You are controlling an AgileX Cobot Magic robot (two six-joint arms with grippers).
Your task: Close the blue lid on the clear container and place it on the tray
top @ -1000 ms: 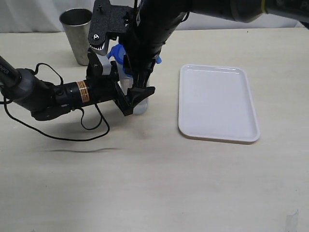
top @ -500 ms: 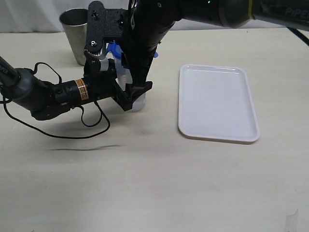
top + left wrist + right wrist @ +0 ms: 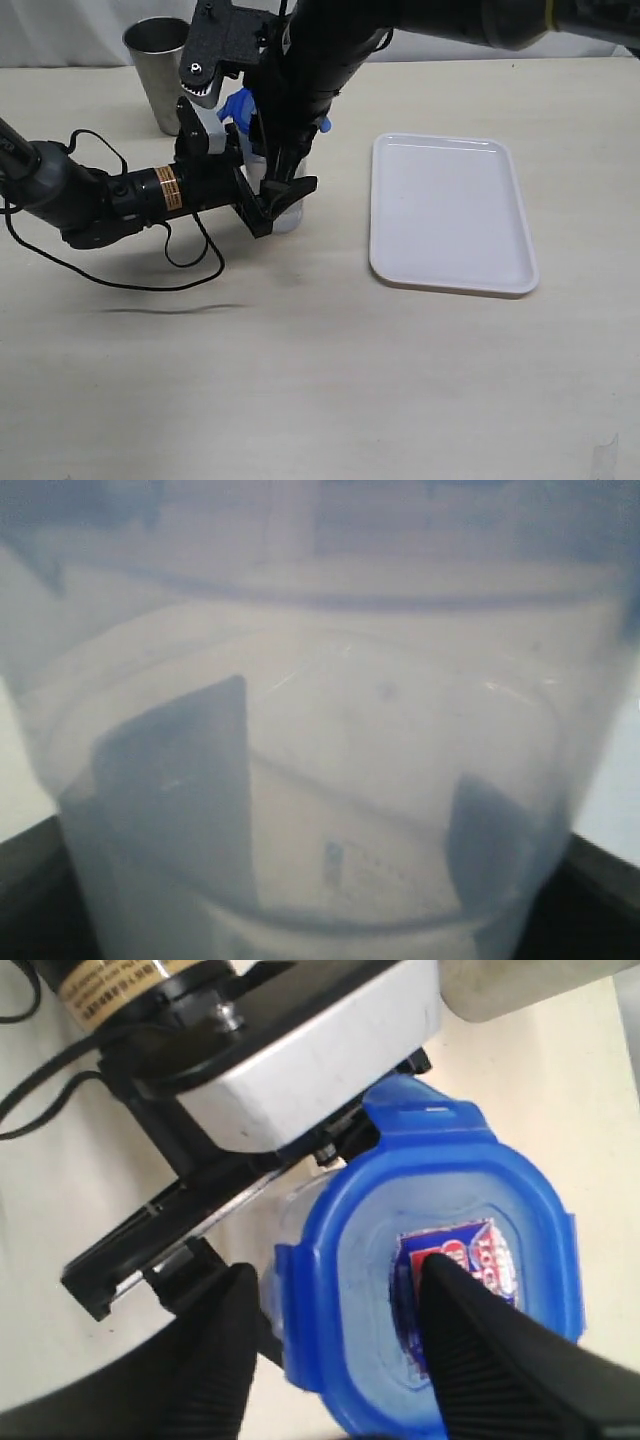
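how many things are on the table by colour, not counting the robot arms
blue: 1, the blue lid
clear: 1, the clear container
white: 1, the tray
grey metal: 1, the metal cup
total: 4

A broad table (image 3: 320, 380) with a matte, pale beige top fills nearly the whole scene, spreading out on every side of the left gripper (image 3: 270, 185). Its surface shows a faint fine grain. Beyond the gripper, past the table's far edge, runs a pale grey-white backdrop (image 3: 60, 30); whether it is wall or cloth cannot be told. The light is soft and even, with no hard glare. A thin, blurred shadow (image 3: 170, 309) lies on the tabletop on the near side of the gripper. Far off at the near right corner sits a small whitish patch (image 3: 606, 455).
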